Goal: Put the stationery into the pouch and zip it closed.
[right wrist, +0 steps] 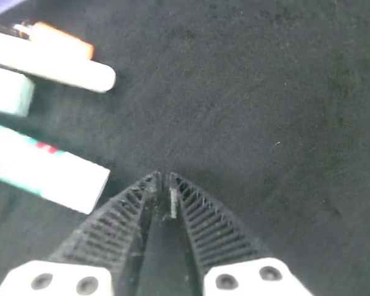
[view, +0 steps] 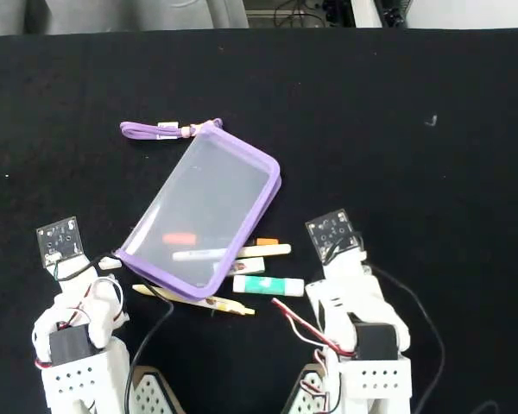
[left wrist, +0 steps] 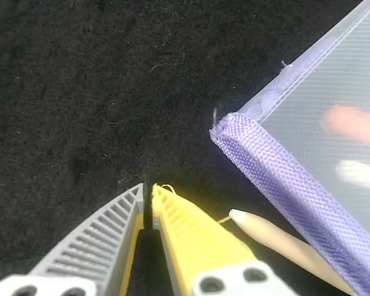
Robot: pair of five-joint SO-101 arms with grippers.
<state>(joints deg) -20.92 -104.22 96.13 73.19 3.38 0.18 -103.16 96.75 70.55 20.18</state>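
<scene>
A translucent pouch [view: 209, 203] with purple trim lies tilted mid-table, its strap [view: 151, 130] at the far end. Through its panel I see an orange item [view: 179, 239] and a white pen [view: 198, 255]; whether they lie inside or beneath, I cannot tell. Beside its near edge lie a cream pen [view: 268, 251], a green-and-white stick [view: 268, 285] and a yellowish pen [view: 198, 299]. My left gripper [left wrist: 149, 194] is shut and empty just off the pouch corner [left wrist: 234, 126], near the pen tip [left wrist: 240, 217]. My right gripper [right wrist: 163, 182] is shut and empty, beside the stick [right wrist: 49, 172].
Black cloth [view: 414, 129] covers the whole table. The left arm [view: 73, 328] and the right arm [view: 358, 319] stand at the near edge, with cables [view: 293, 319] trailing between them. Open cloth stretches to the right of the pouch and behind it.
</scene>
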